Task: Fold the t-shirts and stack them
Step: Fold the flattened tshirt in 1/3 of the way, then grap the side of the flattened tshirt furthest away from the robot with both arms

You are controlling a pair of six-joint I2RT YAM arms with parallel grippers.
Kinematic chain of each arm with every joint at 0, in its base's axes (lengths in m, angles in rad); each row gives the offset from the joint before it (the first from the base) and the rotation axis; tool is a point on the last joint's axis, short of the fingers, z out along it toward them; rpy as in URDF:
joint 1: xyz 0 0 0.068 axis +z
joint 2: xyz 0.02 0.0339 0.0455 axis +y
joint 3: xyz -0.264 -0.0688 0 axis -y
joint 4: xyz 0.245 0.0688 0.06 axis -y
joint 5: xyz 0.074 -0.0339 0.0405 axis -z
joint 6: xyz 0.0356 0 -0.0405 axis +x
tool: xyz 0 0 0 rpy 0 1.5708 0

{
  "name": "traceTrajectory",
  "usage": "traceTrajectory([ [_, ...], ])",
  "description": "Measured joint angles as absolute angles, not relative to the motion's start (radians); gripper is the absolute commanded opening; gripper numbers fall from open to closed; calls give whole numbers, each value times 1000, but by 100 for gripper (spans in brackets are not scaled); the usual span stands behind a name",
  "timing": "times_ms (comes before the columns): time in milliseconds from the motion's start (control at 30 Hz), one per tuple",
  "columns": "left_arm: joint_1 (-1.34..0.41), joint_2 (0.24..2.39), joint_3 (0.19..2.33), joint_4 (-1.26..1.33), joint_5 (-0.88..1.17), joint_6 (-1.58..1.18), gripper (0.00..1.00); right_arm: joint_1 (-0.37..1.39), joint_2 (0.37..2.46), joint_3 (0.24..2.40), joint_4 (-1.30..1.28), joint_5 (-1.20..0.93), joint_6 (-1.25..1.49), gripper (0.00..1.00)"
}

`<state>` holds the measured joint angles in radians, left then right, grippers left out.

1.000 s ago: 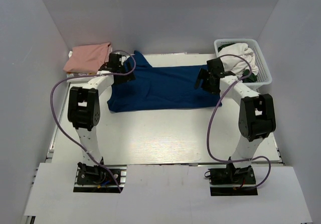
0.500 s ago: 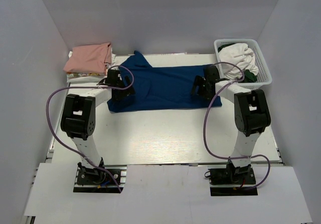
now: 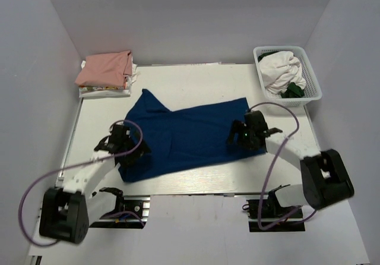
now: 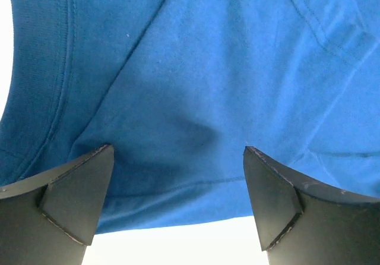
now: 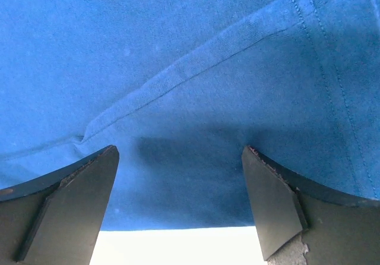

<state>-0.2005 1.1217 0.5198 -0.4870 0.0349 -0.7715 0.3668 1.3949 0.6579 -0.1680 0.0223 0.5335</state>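
The dark blue t-shirt [image 3: 184,135] lies folded in half lengthwise across the middle of the white table [image 3: 196,81], one sleeve pointing to the far left. My left gripper [image 3: 127,151] is open over the shirt's near-left edge; in the left wrist view its jaws [image 4: 178,149] stand wide apart over blue cloth [image 4: 196,69]. My right gripper [image 3: 242,135] is open at the shirt's near-right corner; its jaws [image 5: 179,149] straddle the hemmed cloth [image 5: 178,57]. The salmon-pink t-shirt [image 3: 105,68] lies folded at the far left.
The pink shirt rests on a small stack of white cloth [image 3: 110,88]. A white lattice basket [image 3: 309,69] at the far right holds white cloth [image 3: 282,69] and a dark green piece [image 3: 292,90]. Grey walls enclose the table on three sides.
Both arms have drawn back toward the near edge. The blue shirt has slid with them from the far side to the middle of the table.
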Motion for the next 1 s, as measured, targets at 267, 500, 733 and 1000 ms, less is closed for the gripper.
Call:
traceTrajectory([
  [267, -205, 930, 624, -648, 59, -812, 100, 424, 1182, 635, -301, 22, 547, 90],
  [500, -193, 1375, 992, -540, -58, -698, 100, 419, 1296, 926, -288, 43, 552, 90],
  [733, -170, 1873, 1464, -529, -227, -589, 92, 405, 1522, 1132, -309, 66, 550, 90],
  [1000, -142, 2236, 1809, -542, -246, -498, 81, 372, 1630, 1186, -402, 115, 531, 90],
])
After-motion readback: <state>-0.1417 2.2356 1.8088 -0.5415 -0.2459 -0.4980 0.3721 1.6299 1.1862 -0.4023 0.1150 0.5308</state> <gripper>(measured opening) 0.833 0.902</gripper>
